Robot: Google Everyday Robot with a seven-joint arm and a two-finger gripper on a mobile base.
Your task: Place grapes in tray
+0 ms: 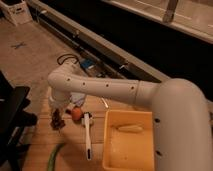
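Dark purple grapes [58, 120] hung below the tool [58, 111], which was closed on the bunch, left of the orange fruit [76, 114] above the wooden tabletop [35, 150]; the yellow tray [111, 150] sat well apart, probably awaiting them.

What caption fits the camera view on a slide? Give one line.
Gripper at the table's left side with dark grapes at its tip, left of the yellow tray.

Gripper [58, 113]: far left over the wooden table [35, 150], fingers closed on the grapes [58, 120].
Tray [112, 150]: yellow, right of the gripper, well apart.
Orange fruit [76, 114]: just right of the grapes.
Green vegetable [54, 157]: near left.
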